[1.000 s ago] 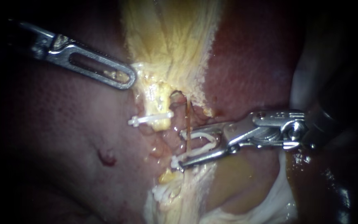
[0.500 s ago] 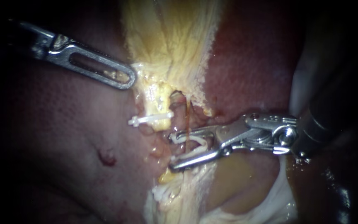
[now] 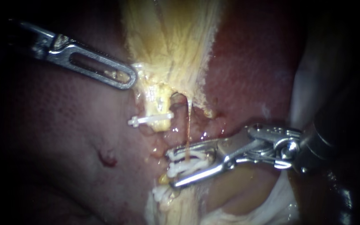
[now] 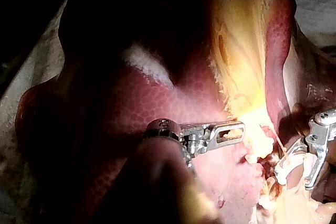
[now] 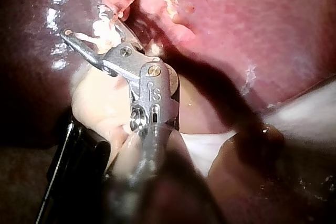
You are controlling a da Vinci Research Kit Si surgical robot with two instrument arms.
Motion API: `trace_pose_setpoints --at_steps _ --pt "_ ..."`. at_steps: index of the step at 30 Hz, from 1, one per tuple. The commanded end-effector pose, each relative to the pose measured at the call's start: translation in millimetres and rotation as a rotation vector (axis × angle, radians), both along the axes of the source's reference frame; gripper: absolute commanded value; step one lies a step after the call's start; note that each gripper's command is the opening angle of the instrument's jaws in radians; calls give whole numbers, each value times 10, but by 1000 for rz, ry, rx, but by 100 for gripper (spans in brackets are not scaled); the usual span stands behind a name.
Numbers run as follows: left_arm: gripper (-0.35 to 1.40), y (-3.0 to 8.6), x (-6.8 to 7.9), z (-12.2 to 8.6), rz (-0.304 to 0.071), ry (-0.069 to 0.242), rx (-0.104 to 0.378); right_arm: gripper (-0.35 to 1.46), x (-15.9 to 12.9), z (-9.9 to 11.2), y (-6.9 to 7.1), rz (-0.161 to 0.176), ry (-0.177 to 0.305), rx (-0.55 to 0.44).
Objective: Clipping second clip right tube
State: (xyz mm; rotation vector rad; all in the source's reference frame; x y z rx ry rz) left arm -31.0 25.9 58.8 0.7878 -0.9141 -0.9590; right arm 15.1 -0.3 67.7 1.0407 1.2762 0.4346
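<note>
Jaws of right instrument narrow, gripping white clip, white clip around thin tube

Left instrument: its shaft sinks into the dark at the upper left of the frame and is lost there. Right instrument: the shaft runs off the right edge, black, no detail. The thin tube slips in front of the upper jaw into the white clip; whether the clip encircles it, can't tell.
</note>
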Motion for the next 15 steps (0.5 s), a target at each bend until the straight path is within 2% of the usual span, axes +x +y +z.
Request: trace_pose_setpoints --at_steps 1,7,15 --pt "-35 0 0 0 0 0 0 49 0 -3 -1 -8 5 -1" --pt "-35 0 0 0 0 0 0 48 1 -13 -4 -19 12 0" --pt "-35 0 0 0 0 0 0 35 -9 -5 1 -22 14 1"
